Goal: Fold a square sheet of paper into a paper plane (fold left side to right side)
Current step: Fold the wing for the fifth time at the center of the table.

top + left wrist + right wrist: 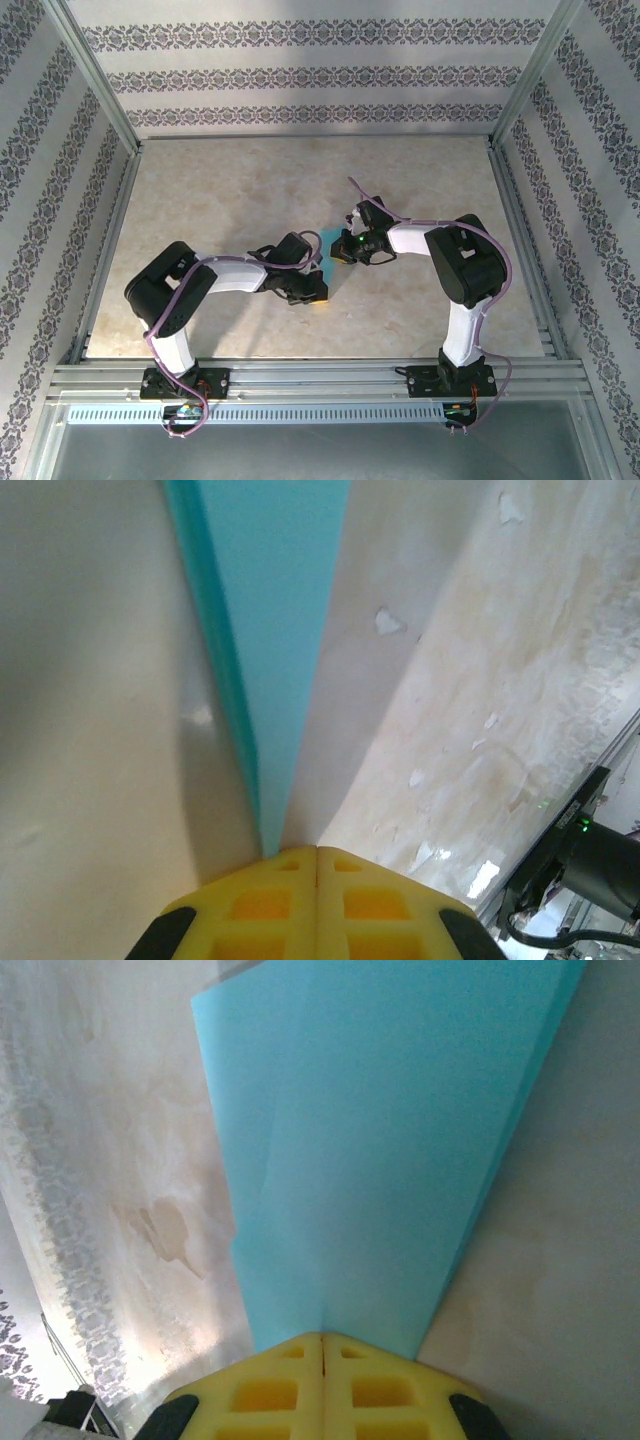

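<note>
Square sheet of paper (328,243), cyan, sits near the middle of the table (250,190), between the two grippers. The left gripper (317,852), at the sheet's 6 o'clock in the top view, is closed and presses on a narrow tapering part of it. The right gripper (322,1338), at the sheet's 3 o'clock, is closed likewise and presses on a broader part. Whether the sheet lies flat or is lifted cannot be told. Likely faults: arms drawing apart would tear it, a weak press would let it slip, and uneven travel would misalign the edges and skew the left-to-right fold.
</note>
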`<state>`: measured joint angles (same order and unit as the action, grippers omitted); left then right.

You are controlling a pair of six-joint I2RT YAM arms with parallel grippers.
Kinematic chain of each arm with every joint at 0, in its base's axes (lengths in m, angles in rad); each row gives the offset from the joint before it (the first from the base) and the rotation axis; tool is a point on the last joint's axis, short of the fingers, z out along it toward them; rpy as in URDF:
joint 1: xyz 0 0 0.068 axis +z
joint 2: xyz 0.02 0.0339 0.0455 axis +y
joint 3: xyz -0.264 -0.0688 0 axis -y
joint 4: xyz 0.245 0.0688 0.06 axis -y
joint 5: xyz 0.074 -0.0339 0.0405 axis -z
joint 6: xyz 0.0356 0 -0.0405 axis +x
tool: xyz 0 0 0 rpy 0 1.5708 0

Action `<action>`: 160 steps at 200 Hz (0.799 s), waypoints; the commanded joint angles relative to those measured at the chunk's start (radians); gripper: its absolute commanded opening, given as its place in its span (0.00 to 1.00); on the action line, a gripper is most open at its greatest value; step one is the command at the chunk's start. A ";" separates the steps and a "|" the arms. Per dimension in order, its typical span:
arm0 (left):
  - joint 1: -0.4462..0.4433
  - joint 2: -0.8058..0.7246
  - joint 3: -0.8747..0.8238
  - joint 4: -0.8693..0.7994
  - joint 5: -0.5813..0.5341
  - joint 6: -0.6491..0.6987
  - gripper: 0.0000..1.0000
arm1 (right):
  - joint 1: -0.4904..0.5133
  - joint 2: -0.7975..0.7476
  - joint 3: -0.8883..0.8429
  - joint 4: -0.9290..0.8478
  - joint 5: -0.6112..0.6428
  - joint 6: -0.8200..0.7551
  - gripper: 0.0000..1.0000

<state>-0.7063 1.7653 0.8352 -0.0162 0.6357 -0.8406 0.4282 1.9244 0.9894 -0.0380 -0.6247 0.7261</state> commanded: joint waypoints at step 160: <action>0.115 0.224 0.345 -0.209 -0.016 0.235 0.02 | 0.029 0.079 -0.017 -0.100 0.114 -0.014 0.00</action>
<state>-0.6044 1.9594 1.1694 -0.1944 0.6373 -0.6495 0.4370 1.9335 1.0035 -0.0380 -0.6197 0.7261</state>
